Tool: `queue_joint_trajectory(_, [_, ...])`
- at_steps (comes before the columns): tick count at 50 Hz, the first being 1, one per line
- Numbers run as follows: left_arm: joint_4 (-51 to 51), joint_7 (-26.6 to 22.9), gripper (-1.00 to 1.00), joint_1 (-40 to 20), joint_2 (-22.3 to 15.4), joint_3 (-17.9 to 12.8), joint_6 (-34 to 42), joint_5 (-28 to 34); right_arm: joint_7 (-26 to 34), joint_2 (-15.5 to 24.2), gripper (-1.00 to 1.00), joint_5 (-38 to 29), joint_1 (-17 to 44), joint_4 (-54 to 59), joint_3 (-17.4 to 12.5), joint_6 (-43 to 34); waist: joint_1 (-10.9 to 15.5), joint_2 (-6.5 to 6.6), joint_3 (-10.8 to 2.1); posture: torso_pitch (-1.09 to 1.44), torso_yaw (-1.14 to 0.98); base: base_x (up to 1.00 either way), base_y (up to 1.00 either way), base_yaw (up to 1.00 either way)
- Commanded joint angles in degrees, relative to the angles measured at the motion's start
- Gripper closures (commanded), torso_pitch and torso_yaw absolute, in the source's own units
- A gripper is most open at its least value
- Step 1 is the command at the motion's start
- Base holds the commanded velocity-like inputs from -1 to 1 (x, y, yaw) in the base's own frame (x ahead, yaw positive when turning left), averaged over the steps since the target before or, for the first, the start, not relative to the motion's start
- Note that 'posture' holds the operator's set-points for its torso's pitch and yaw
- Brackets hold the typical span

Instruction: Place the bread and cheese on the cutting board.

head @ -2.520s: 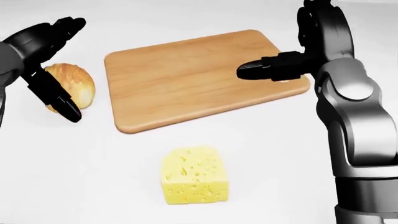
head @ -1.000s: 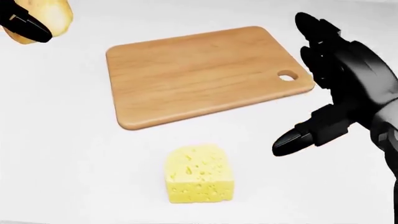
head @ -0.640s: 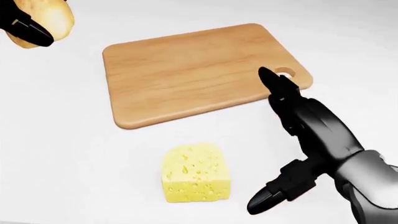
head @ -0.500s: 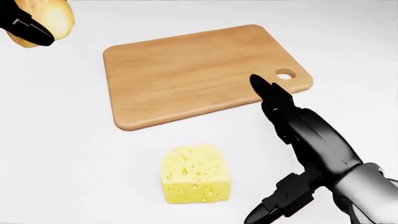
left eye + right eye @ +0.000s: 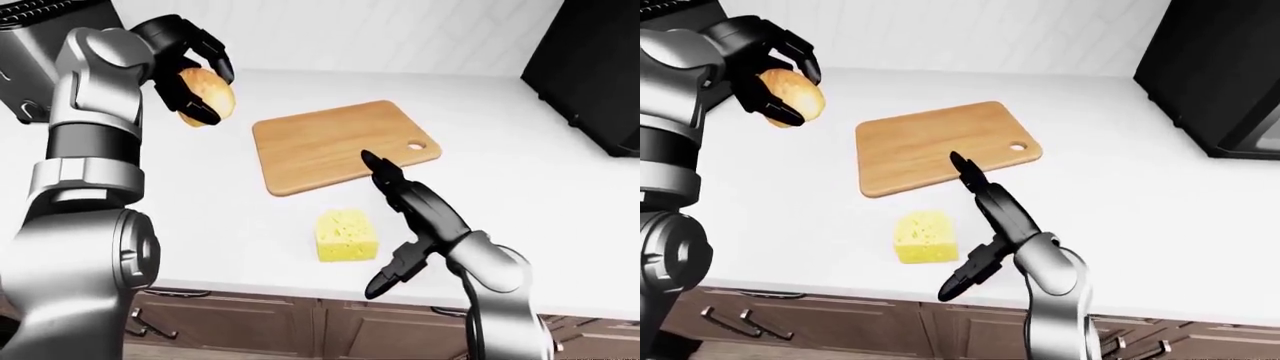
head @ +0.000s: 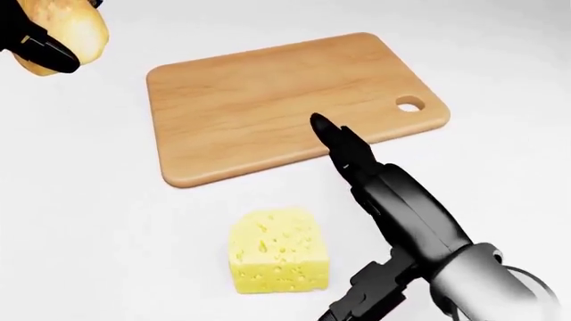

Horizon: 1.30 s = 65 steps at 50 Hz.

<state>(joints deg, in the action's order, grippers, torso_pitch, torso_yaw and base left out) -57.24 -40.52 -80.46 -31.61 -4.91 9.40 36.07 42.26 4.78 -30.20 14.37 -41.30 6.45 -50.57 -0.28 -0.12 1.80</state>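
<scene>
The wooden cutting board (image 6: 268,100) lies bare on the white counter. A yellow block of cheese (image 6: 276,251) with holes sits below it in the head view. My left hand (image 5: 195,79) is shut on the round bread roll (image 5: 207,95) and holds it in the air, left of the board. My right hand (image 6: 343,221) is open just right of the cheese, one finger (image 6: 343,147) stretched over the board's lower edge and the thumb (image 6: 366,297) low beside the cheese. It does not touch the cheese.
A dark appliance (image 5: 590,67) stands at the right end of the white counter (image 5: 520,187). A toaster-like appliance (image 5: 35,45) stands at the top left. Wooden cabinets (image 5: 250,326) run under the counter edge.
My left hand took hold of the bread and lifted it up and left. My right hand came down from beside the board and moved left, close to the cheese.
</scene>
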Motion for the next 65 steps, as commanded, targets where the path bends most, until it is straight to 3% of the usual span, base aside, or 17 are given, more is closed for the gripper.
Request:
queue_joint_trajectory(1, [2.5,0.7,0.97,-2.5,-0.6,-0.6,-0.8,-0.7,-0.2,-0.5,-1.00,-1.2,2.2,-2.4,-0.1,-0.1,0.0,0.35,-1.68,0.00,0.00,0.00,0.00,0.00])
queue_joint_trajectory(11, [2.9,0.7,0.97,-2.3,-0.4,-0.5,-0.4,-1.2,1.1,-3.0,-1.00,-5.4,5.4,-3.8,4.1,-4.3,-0.2,0.80,-1.59,0.00,0.00,0.00,0.00,0.00])
queue_joint_trajectory(17, [2.5,0.7,0.97,-3.0,-0.6,-0.5,-0.3,-1.2,0.8,-4.4,-1.00,-6.5,4.3,-3.5,5.5,-3.3,-0.3,1.04,-1.56,0.00,0.00,0.00,0.00,0.00])
queue_joint_trajectory(32, [3.3,1.2,0.96,-1.0,-0.6,-0.6,-0.4,-1.5,-0.5,-5.9,-0.99,-6.1,1.8,-2.2,5.9,-0.8,-0.6,1.47,-1.65,0.00,0.00,0.00,0.00,0.00])
queue_joint_trajectory(33, [3.3,1.3,0.97,-1.1,-0.5,-0.6,-0.2,-1.5,-0.5,-5.8,-0.80,-6.1,1.6,-2.2,6.1,-0.6,-0.6,1.46,-1.62,0.00,0.00,0.00,0.00,0.00])
queue_joint_trajectory(36, [3.5,1.1,0.96,-0.9,-0.5,-0.6,-0.1,-1.5,-0.7,-5.9,-0.79,-6.0,1.4,-2.0,6.1,-0.3,-0.7,1.44,-1.61,0.00,0.00,0.00,0.00,0.00])
queue_joint_trajectory(38, [3.4,1.0,0.97,-0.9,-0.7,-0.6,-0.2,-1.5,-0.4,-5.9,-0.57,-6.3,1.5,-2.4,6.4,-0.9,-0.7,1.46,-1.63,0.00,0.00,0.00,0.00,0.00])
queue_joint_trajectory(47, [3.0,1.5,0.97,-0.5,-0.4,-0.6,-0.8,-1.4,-0.8,-5.8,-0.66,-5.6,1.0,-1.7,5.6,-0.1,-0.7,1.54,-1.68,0.00,0.00,0.00,0.00,0.00])
queue_joint_trajectory(50, [3.3,1.2,0.97,-0.8,-0.4,-0.6,-0.3,-1.3,-0.6,-5.6,-0.44,-5.9,0.4,-2.0,6.4,-0.4,-0.7,1.53,-1.74,0.00,0.00,0.00,0.00,0.00])
queue_joint_trajectory(54, [3.6,1.2,0.97,-0.1,-0.6,-0.8,-0.6,-1.7,-1.3,-6.0,-0.35,-5.4,-0.4,-1.4,6.5,0.8,-0.7,1.54,-1.76,0.00,0.00,0.00,0.00,0.00])
queue_joint_trajectory(55, [4.1,1.2,0.97,0.3,-0.6,-0.8,-0.4,-1.7,-1.3,-6.0,-0.06,-5.6,-0.7,-1.6,6.7,0.6,-0.8,1.54,-1.76,0.00,0.00,0.00,0.00,0.00])
queue_joint_trajectory(58, [4.3,1.2,0.97,0.7,-0.6,-0.8,-0.4,-1.8,-1.6,-5.7,-0.09,-5.3,-1.2,-1.2,6.5,1.7,-0.8,1.55,-1.83,0.00,0.00,0.00,0.00,0.00])
queue_joint_trajectory(60, [4.0,1.7,0.98,0.9,-0.5,-0.8,-0.7,-1.7,-1.8,-5.6,0.02,-5.0,-1.4,-0.7,6.2,2.3,-0.8,1.56,-1.92,0.00,0.00,0.00,0.00,0.00])
queue_joint_trajectory(62, [3.3,2.3,0.98,1.1,-0.5,-0.8,-1.4,-1.9,-2.0,-5.6,0.22,-4.7,-1.9,-0.5,6.1,2.8,-0.8,1.53,-1.99,0.00,0.00,0.00,0.00,0.00])
queue_joint_trajectory(63, [3.6,2.2,0.98,1.5,-0.5,-0.8,-1.4,-1.9,-2.3,-5.6,0.40,-4.6,-2.5,-0.6,6.3,3.2,-0.8,1.53,-2.04,0.00,0.00,0.00,0.00,0.00])
queue_joint_trajectory(65, [4.7,1.8,0.98,1.9,-0.7,-0.9,-0.9,-2.0,-2.5,-5.7,1.00,-4.1,-2.8,-0.5,6.0,3.2,-0.8,1.56,-2.15,0.00,0.00,0.00,0.00,0.00])
